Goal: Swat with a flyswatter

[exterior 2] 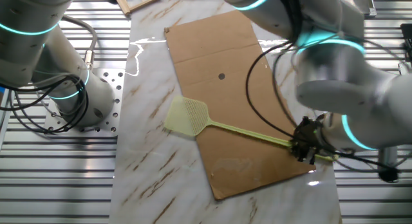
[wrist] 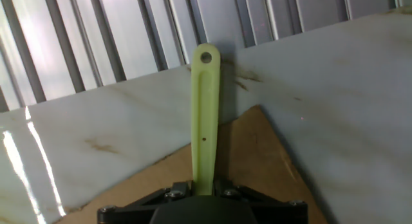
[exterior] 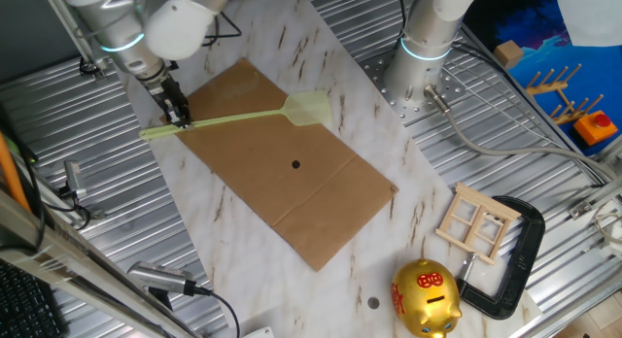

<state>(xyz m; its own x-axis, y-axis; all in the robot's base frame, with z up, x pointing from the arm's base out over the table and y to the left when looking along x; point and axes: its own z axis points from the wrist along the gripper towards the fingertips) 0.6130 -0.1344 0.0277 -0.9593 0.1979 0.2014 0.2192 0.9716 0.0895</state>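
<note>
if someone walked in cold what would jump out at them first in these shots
The pale yellow-green plastic flyswatter lies across one end of the brown cardboard sheet on the marble tabletop, its mesh head reaching past the sheet's edge. The black two-finger gripper is clamped on its thin handle near the hole end. A shiny gold piggy bank sits near the table's other end beside a small wooden frame.

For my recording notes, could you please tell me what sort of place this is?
Probably a robotics lab bench: a marble-look slab on ribbed metal, a second arm's base bolted beside it, and mixed props like a gold piggy bank. The hand grips a flyswatter.
</note>
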